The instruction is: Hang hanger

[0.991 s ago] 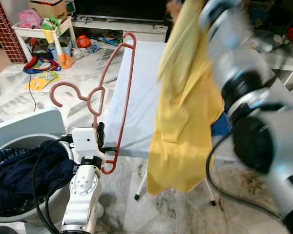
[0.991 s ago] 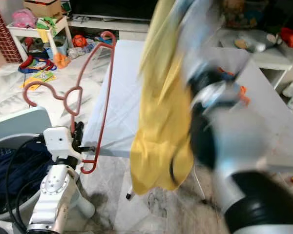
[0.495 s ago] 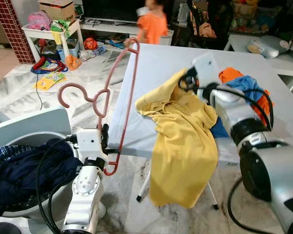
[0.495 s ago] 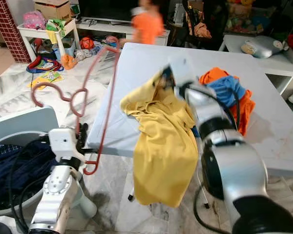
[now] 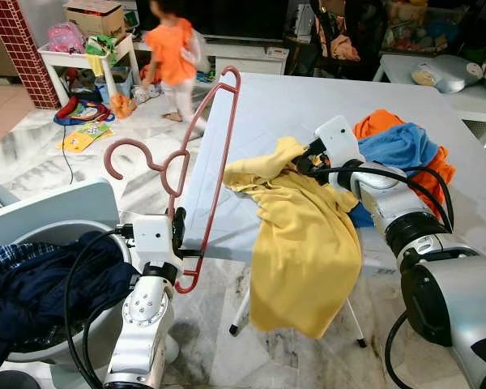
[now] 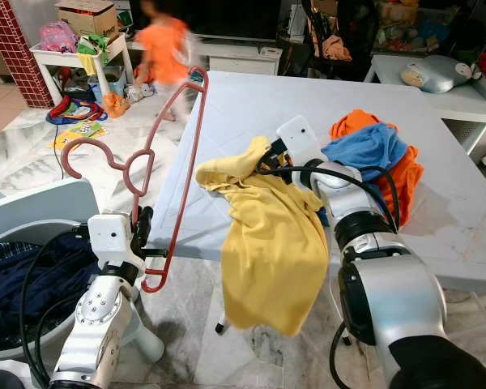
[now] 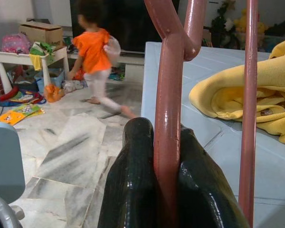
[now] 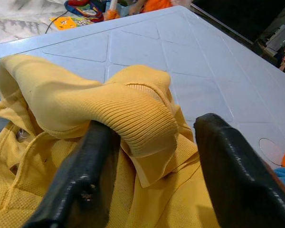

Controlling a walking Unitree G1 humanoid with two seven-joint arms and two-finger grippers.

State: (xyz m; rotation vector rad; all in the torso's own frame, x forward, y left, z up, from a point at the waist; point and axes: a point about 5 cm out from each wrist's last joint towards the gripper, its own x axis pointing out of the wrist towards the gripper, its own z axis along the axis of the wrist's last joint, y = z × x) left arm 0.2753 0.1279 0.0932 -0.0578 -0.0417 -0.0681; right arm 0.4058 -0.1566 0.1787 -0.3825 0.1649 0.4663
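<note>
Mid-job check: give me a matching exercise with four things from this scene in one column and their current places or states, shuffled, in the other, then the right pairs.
Things:
1. pink hanger
2. yellow shirt
3. orange and blue clothes
4. dark clothes

Places or states:
A. piled in the basket beside the left arm
B. clamped upright in the left gripper
C. heaped on the table past the right gripper
D. draped over the table's near edge, its collar between the right gripper's open jaws

Pairs: 1-B, 2-D, 3-C, 4-A
</note>
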